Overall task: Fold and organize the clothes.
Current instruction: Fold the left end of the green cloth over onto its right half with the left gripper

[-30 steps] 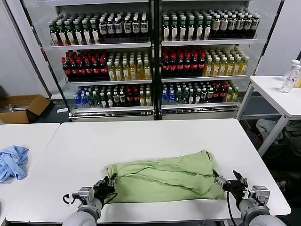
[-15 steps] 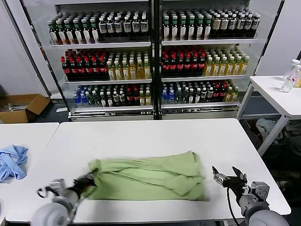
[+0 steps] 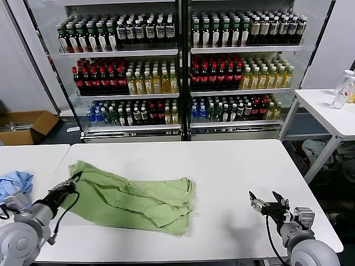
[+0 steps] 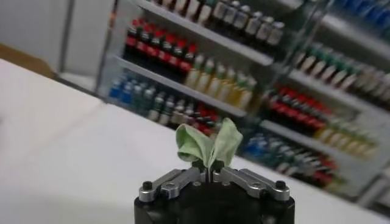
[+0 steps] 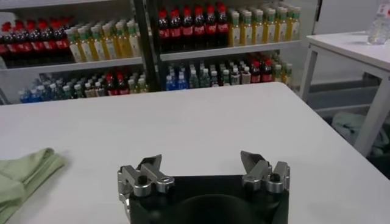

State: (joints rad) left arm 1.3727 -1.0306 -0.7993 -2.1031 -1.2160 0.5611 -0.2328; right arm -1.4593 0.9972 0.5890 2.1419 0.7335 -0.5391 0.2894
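Note:
The light green shirt (image 3: 133,197) lies rumpled on the left half of the white table (image 3: 233,166). Its checked print and collar do not show. My left gripper (image 3: 72,182) is shut on the shirt's left corner, near the table's left edge. In the left wrist view a tuft of green cloth (image 4: 208,143) sticks up from the closed jaws of that gripper (image 4: 208,173). My right gripper (image 3: 265,200) is open and empty over the front right of the table, well clear of the shirt. In the right wrist view the shirt's edge (image 5: 24,173) lies far from the open gripper (image 5: 201,164).
A light blue cloth (image 3: 12,183) lies on a second table at the far left. Drink coolers (image 3: 177,66) stand behind. A small white table (image 3: 327,111) with a bottle (image 3: 343,88) stands at the right. A cardboard box (image 3: 25,127) sits on the floor at the left.
My left gripper has dragged the shirt's left corner far to the left and back, pulling the whole shirt leftward. My right gripper has stayed open.

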